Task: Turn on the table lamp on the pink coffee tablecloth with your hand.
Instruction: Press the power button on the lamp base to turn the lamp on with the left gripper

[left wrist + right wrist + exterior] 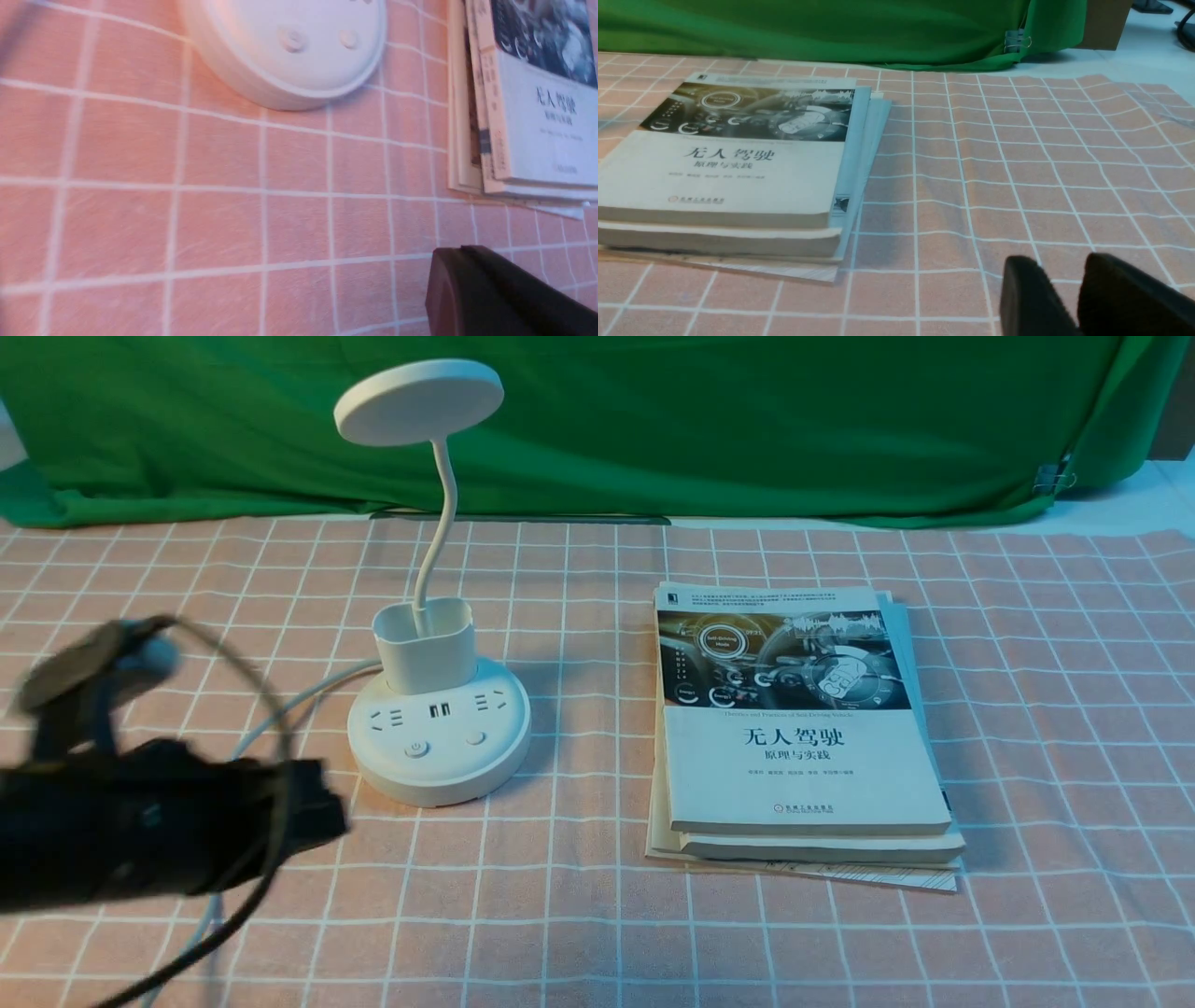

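Observation:
The white table lamp (439, 733) stands on the pink coffee tablecloth (597, 915), left of centre. Its disc head (418, 401) sits on a curved gooseneck above a cup-like holder, and it looks unlit. Two buttons (416, 749) are on the front of the round base. My left gripper (322, 807), black and blurred, hovers just left of and nearer than the base, with its jaws together and empty. In the left wrist view the base (289, 70) and its buttons (293, 39) lie ahead of the gripper (460, 254). My right gripper (1057, 268) is narrowly open, empty, low over the cloth.
A stack of books (794, 728) lies right of the lamp, also in the right wrist view (728, 163). The lamp's grey cord (280, 709) runs from the base toward the left under my left arm. A green backdrop cloth (653, 420) hangs at the table's far edge.

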### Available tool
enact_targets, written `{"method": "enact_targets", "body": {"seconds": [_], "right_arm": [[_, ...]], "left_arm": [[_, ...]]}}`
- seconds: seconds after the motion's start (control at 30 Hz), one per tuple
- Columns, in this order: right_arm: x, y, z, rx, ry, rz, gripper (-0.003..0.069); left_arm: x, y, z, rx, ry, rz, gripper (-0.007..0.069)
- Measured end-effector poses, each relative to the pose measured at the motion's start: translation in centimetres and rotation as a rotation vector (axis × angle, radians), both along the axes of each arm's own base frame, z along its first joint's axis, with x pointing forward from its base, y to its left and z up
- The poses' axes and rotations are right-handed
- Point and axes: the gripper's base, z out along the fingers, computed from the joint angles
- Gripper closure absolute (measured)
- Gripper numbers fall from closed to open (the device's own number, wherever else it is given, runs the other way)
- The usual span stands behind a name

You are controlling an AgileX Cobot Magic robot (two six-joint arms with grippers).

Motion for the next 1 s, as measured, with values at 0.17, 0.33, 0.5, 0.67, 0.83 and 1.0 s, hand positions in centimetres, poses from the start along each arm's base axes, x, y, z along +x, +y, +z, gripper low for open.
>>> {"method": "enact_targets", "body": {"seconds": [0.17, 0.33, 0.5, 0.67, 0.83, 1.0], "right_arm": [[0.0, 0.0, 0.0, 0.000, 0.000, 0.000, 0.0421], [0.0, 0.0, 0.0, 0.000, -0.001, 0.000, 0.0421], [0.0, 0.0, 0.0, 0.000, -0.001, 0.000, 0.0421], [0.0, 0.0, 0.0, 0.000, -0.001, 0.000, 0.0421], [0.0, 0.0, 0.0, 0.000, -0.001, 0.000, 0.0421], [0.0, 0.0, 0.0, 0.000, 0.000, 0.000, 0.0421]], "left_arm": [[5.8, -4.7, -1.4, 0.154, 0.036, -0.156, 0.0622], [10.0, -7.9, -2.5, 0.333, 0.044, -0.210, 0.0622], [13.1, -9.0, -3.6, 0.446, 0.040, -0.197, 0.0622], [13.7, -9.1, -3.9, 0.456, 0.034, -0.189, 0.0622], [13.8, -9.0, -4.1, 0.480, 0.027, -0.199, 0.0622], [14.0, -9.0, -5.3, 0.489, 0.045, -0.194, 0.0622]]}}
